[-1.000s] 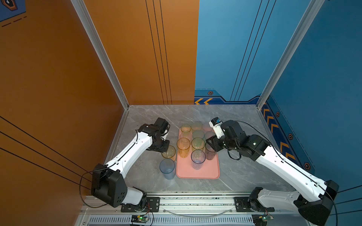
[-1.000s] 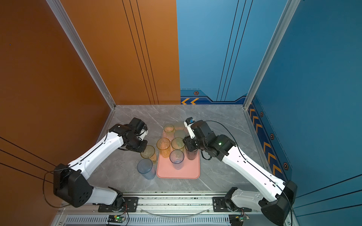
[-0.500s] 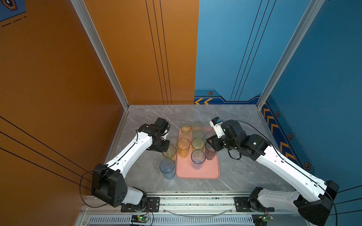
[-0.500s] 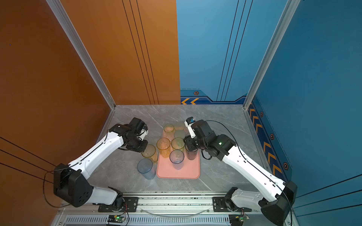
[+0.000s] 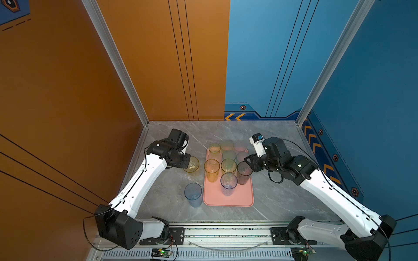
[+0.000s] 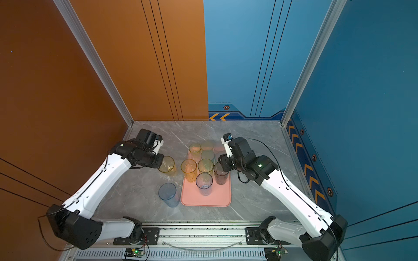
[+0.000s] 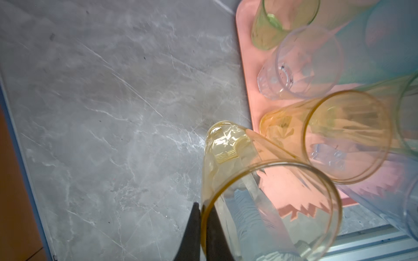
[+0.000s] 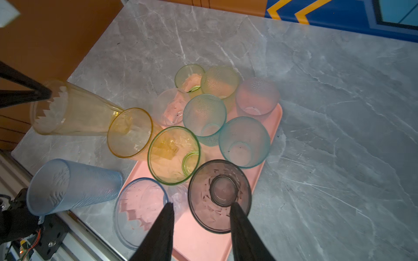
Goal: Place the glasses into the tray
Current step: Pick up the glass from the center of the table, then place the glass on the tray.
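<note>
The left claw point(image 7: 203, 206) is clamping the rim of a tall yellow translucent tumbler point(image 7: 228, 144), just outside the flat salmon-pink rectangular plastic tray point(image 7: 248, 74) lying beyond it. The right claw point(image 8: 201, 206), its jaws apart, is held above the rim of a smoky grey translucent tumbler point(image 8: 203, 180) on the tray.

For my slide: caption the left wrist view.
Left pincer grips yellow translucent tumbler by its rim beside pink rectangular plastic tray.

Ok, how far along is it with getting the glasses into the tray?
Mostly done: about ten tumblers stand in the pink tray. In hand: the left arm's jaws are shut on the yellow tumbler's rim, beside the tray. Left: that one and the blue tumbler standing on the table. The right arm's jaws stand open at the grey tumbler in the tray.
</note>
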{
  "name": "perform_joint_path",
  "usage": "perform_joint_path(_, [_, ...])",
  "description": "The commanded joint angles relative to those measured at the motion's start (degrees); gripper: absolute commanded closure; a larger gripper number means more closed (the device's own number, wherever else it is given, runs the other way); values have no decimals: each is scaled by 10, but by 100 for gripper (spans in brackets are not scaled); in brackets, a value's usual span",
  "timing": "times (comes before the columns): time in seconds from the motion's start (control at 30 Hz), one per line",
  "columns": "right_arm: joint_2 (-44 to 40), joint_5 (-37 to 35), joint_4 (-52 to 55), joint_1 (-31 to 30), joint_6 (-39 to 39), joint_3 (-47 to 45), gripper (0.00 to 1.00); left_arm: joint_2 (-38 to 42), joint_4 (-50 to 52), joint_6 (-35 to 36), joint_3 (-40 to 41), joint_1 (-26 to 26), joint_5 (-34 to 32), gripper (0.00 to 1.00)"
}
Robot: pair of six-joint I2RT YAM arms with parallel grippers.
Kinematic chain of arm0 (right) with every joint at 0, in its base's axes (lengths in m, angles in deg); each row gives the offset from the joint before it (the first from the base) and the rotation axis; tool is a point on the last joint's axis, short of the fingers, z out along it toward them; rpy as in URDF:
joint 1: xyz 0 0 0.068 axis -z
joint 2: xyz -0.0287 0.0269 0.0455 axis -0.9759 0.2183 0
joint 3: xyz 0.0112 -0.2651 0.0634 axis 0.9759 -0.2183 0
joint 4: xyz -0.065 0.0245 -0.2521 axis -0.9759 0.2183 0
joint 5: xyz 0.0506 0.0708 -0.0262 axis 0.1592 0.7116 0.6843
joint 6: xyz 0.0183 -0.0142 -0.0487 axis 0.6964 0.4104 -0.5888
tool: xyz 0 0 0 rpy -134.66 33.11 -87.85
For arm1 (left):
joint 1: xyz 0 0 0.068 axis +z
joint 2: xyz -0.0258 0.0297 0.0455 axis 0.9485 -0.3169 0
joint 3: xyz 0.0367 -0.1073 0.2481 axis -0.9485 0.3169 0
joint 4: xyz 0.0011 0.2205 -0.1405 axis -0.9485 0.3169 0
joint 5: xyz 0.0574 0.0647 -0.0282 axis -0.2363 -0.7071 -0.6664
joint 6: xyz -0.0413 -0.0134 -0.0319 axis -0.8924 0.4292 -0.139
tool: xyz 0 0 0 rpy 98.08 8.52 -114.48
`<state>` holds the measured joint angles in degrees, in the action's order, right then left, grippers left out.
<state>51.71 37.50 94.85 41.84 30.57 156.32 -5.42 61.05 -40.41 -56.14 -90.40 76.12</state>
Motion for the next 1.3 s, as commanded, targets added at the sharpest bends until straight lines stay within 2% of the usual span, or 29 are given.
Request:
perform_joint_path(0.0, [-22,7,-6,44,15,-17,60,21,7,21,-72,-13,-22,96])
perform_joint_path(0.17, [-47,25,-12,107,36,-39,60,16,20,38,-189,-97,-39,95])
perform_joint_path(0.33, [-81,44,-26,195,59,-59,60,-22,33,57,-272,-219,-30,95])
perform_joint_path(0.47, [-100,100,-27,268,69,-60,60,-56,44,75,-319,-309,-20,95])
perform_joint_path(0.67, [-109,127,-28,291,76,-52,60,-125,93,106,-398,-410,27,95])
perform_joint_path(0.87, [-104,144,-30,292,83,-45,60,-214,161,132,-466,-453,71,95])
perform_joint_path(1.1, [-109,152,-32,292,87,-41,60,-317,188,149,-486,-460,87,95])
perform_joint_path(1.27, [-113,157,-32,293,86,-44,60,-362,187,156,-494,-452,92,95])
